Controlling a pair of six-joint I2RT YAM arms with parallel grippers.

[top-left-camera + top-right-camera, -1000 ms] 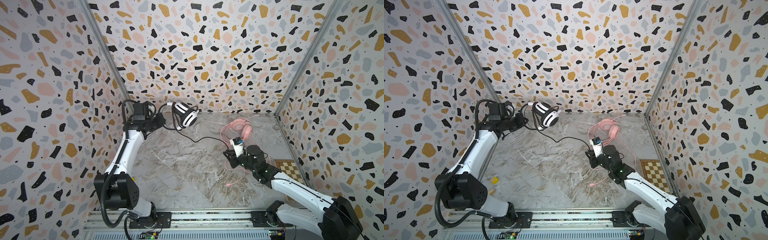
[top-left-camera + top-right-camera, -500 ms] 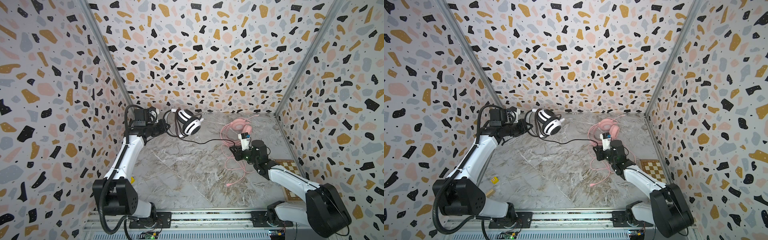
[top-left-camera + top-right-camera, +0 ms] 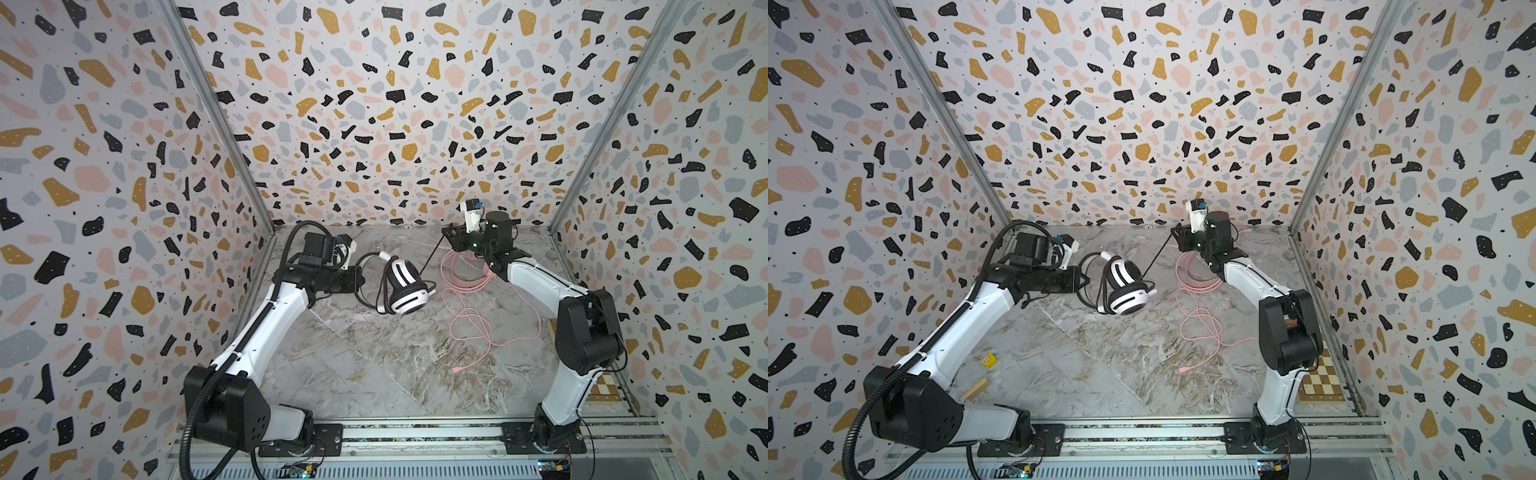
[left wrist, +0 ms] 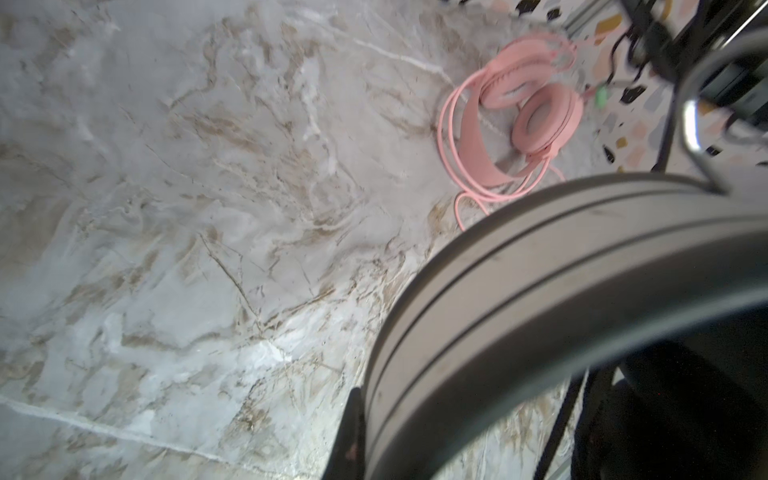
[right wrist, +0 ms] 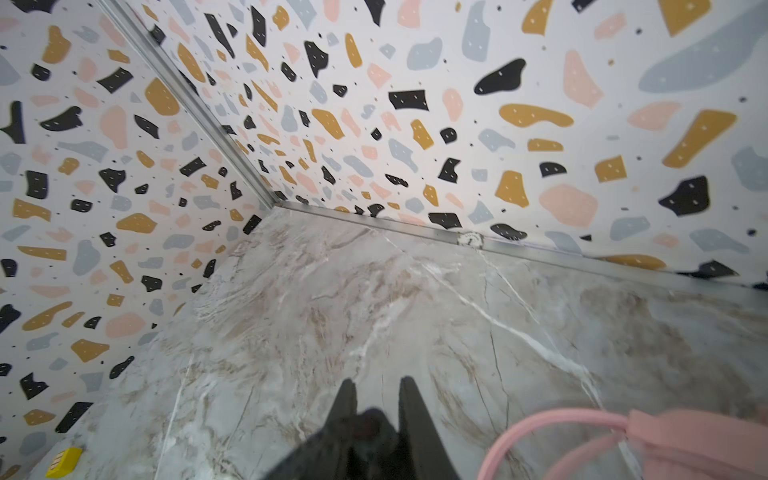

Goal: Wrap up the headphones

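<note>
In both top views the left pincer (image 3: 360, 277) is closed on the black band of the white headset (image 3: 406, 291), which hangs from it just left of the frame's centre, over the marble surface (image 3: 374, 365). Its black cable (image 3: 432, 255) runs taut, up and to the right, into the right pincer (image 3: 449, 237) near the back wall. That pincer is closed on the cable.

The top views show only the pink cable (image 3: 469, 328), looped below the right arm and trailing down toward the lower right of the surface. The right arm hides the pink headset itself. The left wrist view shows the pink headset (image 4: 528, 112) lying on the surface near a wall with its cable coiled around it. The white headset's band (image 4: 561, 282) fills the near part of that view.

The right wrist view shows the right pincer's fingers (image 5: 411, 409) with a narrow gap and a dark blur between them; the cable cannot be made out there. A pink band lies just beside them.

In a top view a yellow block (image 3: 989, 360) and a wooden block (image 3: 976, 388) lie at lower left, beside the left arm.
</note>
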